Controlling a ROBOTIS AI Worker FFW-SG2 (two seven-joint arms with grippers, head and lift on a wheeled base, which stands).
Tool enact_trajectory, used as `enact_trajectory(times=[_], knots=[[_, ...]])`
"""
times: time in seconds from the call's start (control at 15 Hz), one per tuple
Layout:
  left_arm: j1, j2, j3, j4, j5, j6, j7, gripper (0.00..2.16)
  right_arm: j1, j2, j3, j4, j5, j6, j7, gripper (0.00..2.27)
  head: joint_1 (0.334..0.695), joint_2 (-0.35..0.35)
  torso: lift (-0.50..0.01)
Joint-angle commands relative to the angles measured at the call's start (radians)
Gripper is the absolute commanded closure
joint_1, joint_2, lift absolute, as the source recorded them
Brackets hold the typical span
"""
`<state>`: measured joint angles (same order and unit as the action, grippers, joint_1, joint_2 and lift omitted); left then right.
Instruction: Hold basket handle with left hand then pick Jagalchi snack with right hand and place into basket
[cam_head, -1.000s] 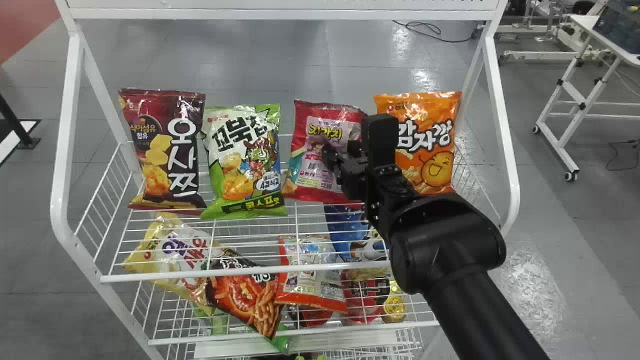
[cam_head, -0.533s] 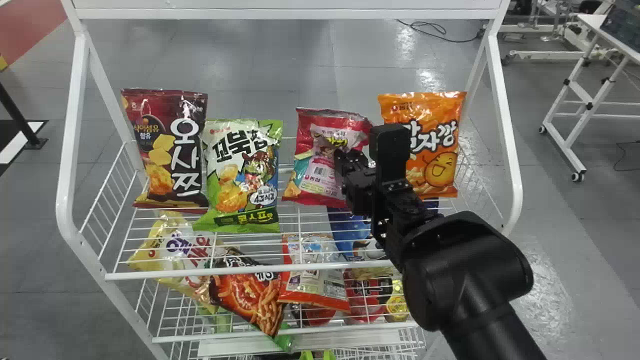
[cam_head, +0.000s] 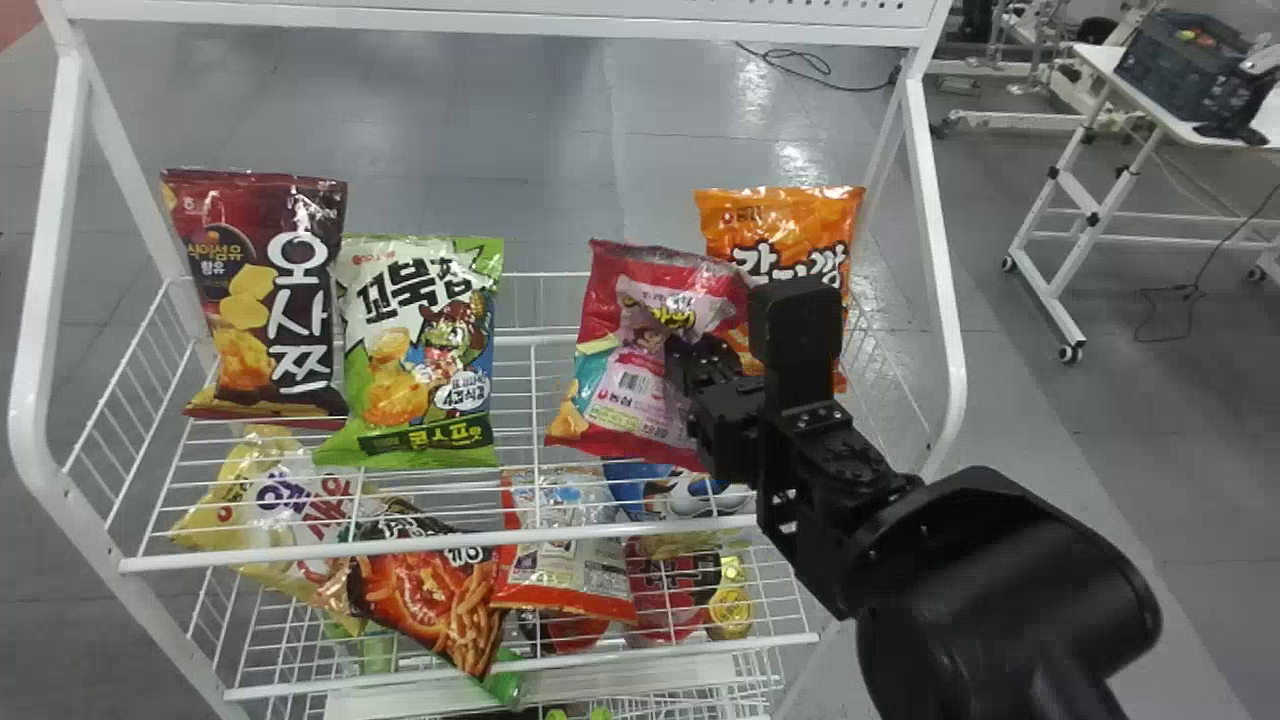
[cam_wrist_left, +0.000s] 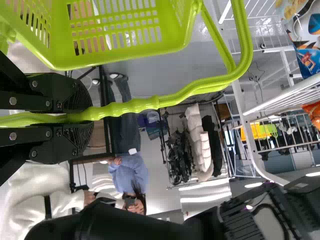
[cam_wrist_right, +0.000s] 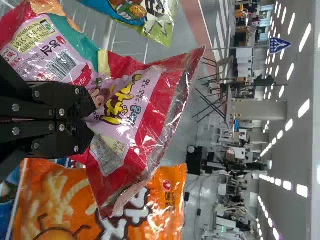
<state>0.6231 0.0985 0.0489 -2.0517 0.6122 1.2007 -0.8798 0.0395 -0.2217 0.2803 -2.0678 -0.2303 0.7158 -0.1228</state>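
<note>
Lime-green, the openwork plastic basket (cam_wrist_left: 115, 37) is held by the robot's left pincer (cam_wrist_left: 85, 117), closed around its ridged loop handle (cam_wrist_left: 135, 105), presumably to keep it steady for what comes next. On the white wire rack (cam_head: 450, 549), near the upper shelf's left edge, a dark maroon snack bag (cam_head: 265, 290) stands face forward. Just beside it is a green-and-white bag (cam_head: 420, 350), also upright, its lower edge towards the shelf's front rail; both are probably set so that their fronts can be seen and grasped.

Next comes the Jagalchi snack (cam_head: 628, 400), a glossy red-and-pink bag, tilted above the shelf. The right pincer (cam_wrist_right: 90, 121) has it pinched about halfway down, the film creased where it bites, likely for a balanced hold. I cannot tell whether its base is clear of the wires. Its upper corner overlaps an orange bag (cam_head: 775, 222) near the shelf's right edge, so drawing it forward first would probably spare that neighbour a knock.
</note>
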Motion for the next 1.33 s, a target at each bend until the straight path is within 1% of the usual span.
enact_trajectory(times=[0.0, 0.13, 0.2, 0.33, 0.4, 0.47, 0.6, 0.73, 1.0, 1.2, 1.27], knots=[[0.006, 0.0, -0.003, -0.016, -0.006, 0.001, 0.002, 1.04, 0.102, -0.061, -0.073, -0.201, -0.07, 0.103, 0.0, 2.24, 0.695, -0.159, -0.01], [0.006, 0.0, -0.015, -0.021, -0.014, 0.001, 0.007, 1.04, 0.178, -0.099, -0.122, -0.35, -0.078, 0.198, -0.011, 2.24, 0.695, -0.193, -0.01], [0.006, 0.0, -0.018, -0.024, -0.014, 0.004, 0.008, 1.04, 0.211, -0.111, -0.142, -0.411, -0.09, 0.256, -0.011, 2.24, 0.695, -0.21, -0.01], [0.006, 0.001, -0.023, -0.033, -0.015, 0.004, 0.01, 1.04, 0.28, -0.123, -0.193, -0.511, -0.124, 0.345, -0.011, 2.24, 0.695, -0.267, -0.01], [0.006, 0.001, -0.024, -0.036, -0.017, 0.007, 0.01, 1.04, 0.309, -0.125, -0.202, -0.552, -0.132, 0.409, -0.011, 2.24, 0.695, -0.267, -0.01], [0.009, 0.001, -0.026, -0.039, -0.017, 0.007, 0.01, 1.04, 0.332, -0.125, -0.204, -0.583, -0.135, 0.471, -0.017, 2.24, 0.695, -0.298, -0.01], [0.013, 0.001, -0.029, -0.047, -0.02, 0.007, 0.01, 1.04, 0.372, -0.125, -0.204, -0.638, -0.15, 0.624, -0.057, 2.24, 0.695, -0.325, -0.01], [0.023, 0.001, -0.027, -0.047, -0.02, 0.007, 0.01, 1.04, 0.415, -0.122, -0.207, -0.654, -0.149, 0.704, -0.067, 2.24, 0.695, -0.35, -0.01], [0.027, 0.0, -0.035, -0.05, -0.02, 0.004, 0.007, 1.04, 0.491, -0.105, -0.201, -0.627, -0.15, 0.762, -0.064, 2.24, 0.695, -0.35, -0.01], [0.029, 0.0, -0.049, -0.056, -0.022, 0.001, 0.01, 1.04, 0.508, -0.079, -0.187, -0.589, -0.155, 0.799, -0.064, 2.24, 0.695, -0.35, -0.01], [0.03, 0.0, -0.05, -0.059, -0.023, 0.001, 0.012, 1.04, 0.51, -0.074, -0.185, -0.565, -0.187, 0.802, -0.064, 2.24, 0.695, -0.35, -0.01]])
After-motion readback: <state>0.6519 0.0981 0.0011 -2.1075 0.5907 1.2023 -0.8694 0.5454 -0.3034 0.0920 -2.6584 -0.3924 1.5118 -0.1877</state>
